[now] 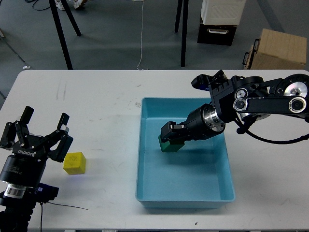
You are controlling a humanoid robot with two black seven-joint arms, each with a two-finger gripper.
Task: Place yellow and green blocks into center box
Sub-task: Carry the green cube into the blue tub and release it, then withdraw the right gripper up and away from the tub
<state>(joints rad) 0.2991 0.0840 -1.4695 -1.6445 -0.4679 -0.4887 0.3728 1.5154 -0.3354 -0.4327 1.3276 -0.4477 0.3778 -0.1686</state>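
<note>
The blue center box point(227, 179) stands in the middle of the white table. My right gripper point(170, 136) reaches in from the right over the box's upper left part and is shut on the green block point(170, 144), held just above the box floor. The yellow block point(75, 163) lies on the table at the left. My left gripper point(42, 127) is open and empty, just up and left of the yellow block, not touching it.
The white table point(96, 106) runs across the whole view. Beyond its far edge stand black stand legs point(60, 34), a black and white case point(219, 21) and a cardboard box point(280, 48) on the floor.
</note>
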